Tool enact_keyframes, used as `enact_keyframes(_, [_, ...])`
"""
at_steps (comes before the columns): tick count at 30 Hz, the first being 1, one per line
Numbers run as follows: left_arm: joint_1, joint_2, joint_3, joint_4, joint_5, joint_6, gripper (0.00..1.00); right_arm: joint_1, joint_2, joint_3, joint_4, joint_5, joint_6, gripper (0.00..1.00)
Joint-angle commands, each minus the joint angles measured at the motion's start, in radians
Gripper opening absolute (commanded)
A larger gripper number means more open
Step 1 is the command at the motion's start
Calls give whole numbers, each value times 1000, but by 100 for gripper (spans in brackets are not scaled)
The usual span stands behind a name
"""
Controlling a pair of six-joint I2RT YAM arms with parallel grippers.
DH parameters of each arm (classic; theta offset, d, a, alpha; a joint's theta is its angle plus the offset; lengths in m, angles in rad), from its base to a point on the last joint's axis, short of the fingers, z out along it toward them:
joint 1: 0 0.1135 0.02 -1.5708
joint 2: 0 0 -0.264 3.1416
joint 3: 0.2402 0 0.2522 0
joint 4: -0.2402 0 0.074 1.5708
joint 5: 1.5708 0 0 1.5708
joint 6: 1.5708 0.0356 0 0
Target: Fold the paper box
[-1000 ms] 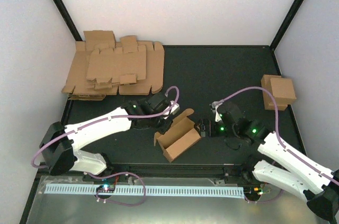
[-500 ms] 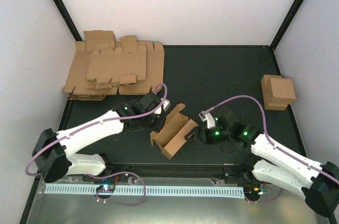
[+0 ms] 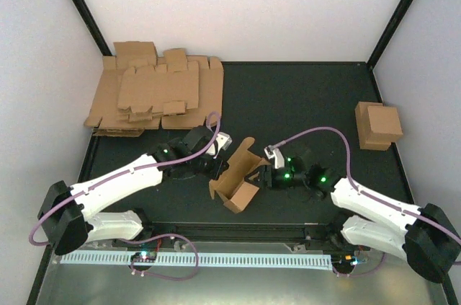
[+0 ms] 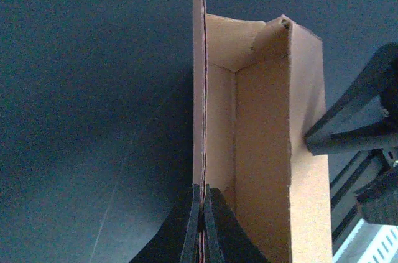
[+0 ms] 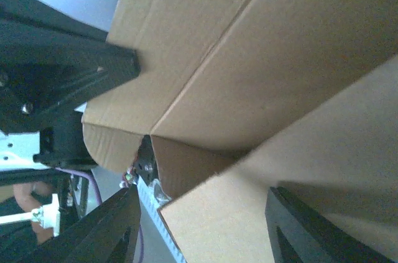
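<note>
While your left gripper (image 4: 202, 216) pinches the frame-left wall of the open brown cardboard paper box (image 3: 236, 184), your right gripper (image 3: 263, 177) touches the outside of its opposite wall, grip unclear.

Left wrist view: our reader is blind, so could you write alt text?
The left pincer is shut on the upright side wall of an open brown box over a dark table. One of the right pincer's fingers sits at its opposite wall.
</note>
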Motion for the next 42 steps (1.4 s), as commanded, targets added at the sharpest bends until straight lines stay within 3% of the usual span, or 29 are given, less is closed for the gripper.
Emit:
enact_keyframes(1, [4, -17, -8, 84, 93, -14, 2, 2, 28, -3, 102, 30, 23, 56])
enact_keyframes(11, [3, -3, -24, 130, 167, -18, 2, 2, 54, 13, 114, 48, 24, 48])
enact_keyframes(22, [8, 2, -24, 76, 72, -24, 3, 0, -119, 114, -263, 126, -87, 56])
enact_keyframes(31, [13, 6, -23, 69, 66, -32, 4, 1, -257, 34, -428, 119, -60, 62])
enact_keyframes(34, [13, 3, -22, 71, 66, -31, 4, 0, -272, 18, -467, 134, -60, 73])
enact_keyframes(37, [13, 10, -23, 75, 74, -27, 4, 1, -272, -28, -407, 126, -45, 75])
enact_keyframes(42, [12, 23, -21, 86, 110, -17, 3, 1, -230, -123, -108, 61, 50, 75])
